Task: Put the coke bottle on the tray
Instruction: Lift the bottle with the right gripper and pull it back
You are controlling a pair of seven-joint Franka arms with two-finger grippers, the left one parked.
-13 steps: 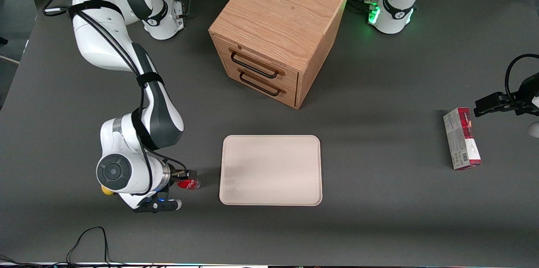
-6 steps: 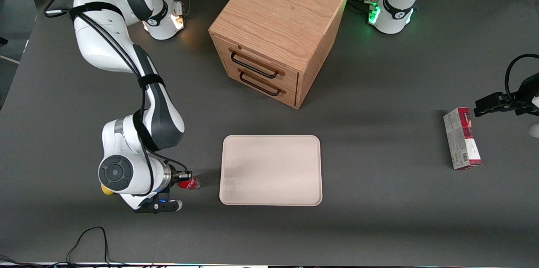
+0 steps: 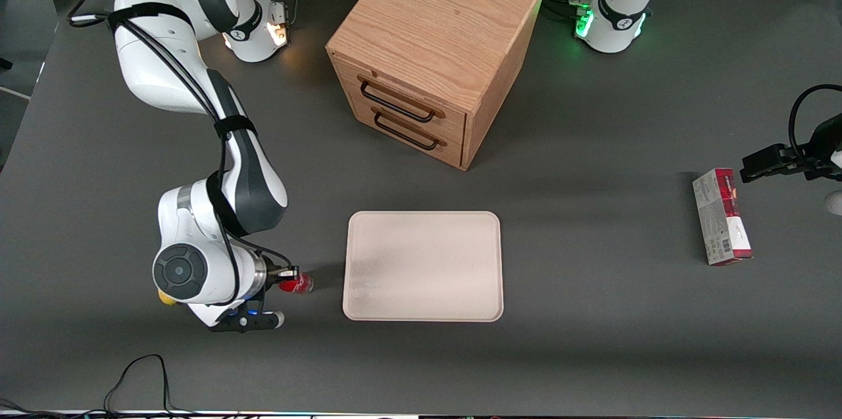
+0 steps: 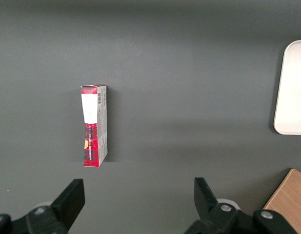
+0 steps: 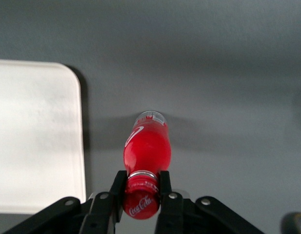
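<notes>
The coke bottle is small, with a red cap, red label and clear base. My right gripper is shut on its cap and neck, one finger on each side. In the front view the bottle sticks out of the gripper just beside the tray, toward the working arm's end of the table. The tray is cream-beige, flat, with rounded corners, and nothing lies on it. Its edge also shows in the right wrist view, close beside the bottle.
A wooden drawer cabinet stands farther from the front camera than the tray. A red-and-white carton lies toward the parked arm's end of the table. A bit of a yellow object peeks out under the working arm's wrist.
The gripper has closed from wide open onto the bottle's cap and shifted very slightly. The bottle stays beside the tray.
</notes>
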